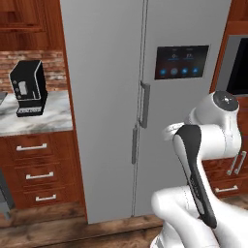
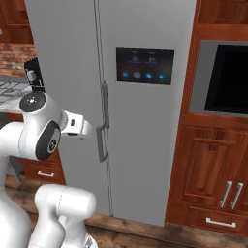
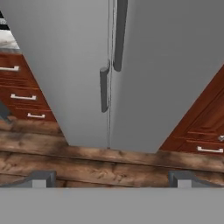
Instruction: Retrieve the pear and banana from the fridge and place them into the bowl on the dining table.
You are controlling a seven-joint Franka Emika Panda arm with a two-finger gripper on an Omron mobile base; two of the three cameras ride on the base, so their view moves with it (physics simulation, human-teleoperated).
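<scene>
We're squared up to the fridge (image 1: 111, 97), a tall grey two-door unit with both doors closed, a dark touch panel (image 1: 181, 62) glowing at about 1 o'clock on its right door, and two vertical grey bar handles (image 1: 144, 104) flanking the centre seam, the right one set higher than the left. Our arm (image 1: 203, 160) is folded up in front of it, white links stacked with the dark-capped joint on top, rising at 4 o'clock in the left base view and at 8 o'clock in the right base view. In the hand view our gripper (image 3: 112, 178) sits spread wide, its two fingertips (image 3: 41, 177) far apart with nothing between them. The fridge fills the hand view toward 12 o'clock, well clear of the tips, with wooden floor (image 3: 109, 164) in between. A black coffee machine (image 1: 29, 87) stands on the marble counter (image 1: 36, 118) at 9 o'clock.
</scene>
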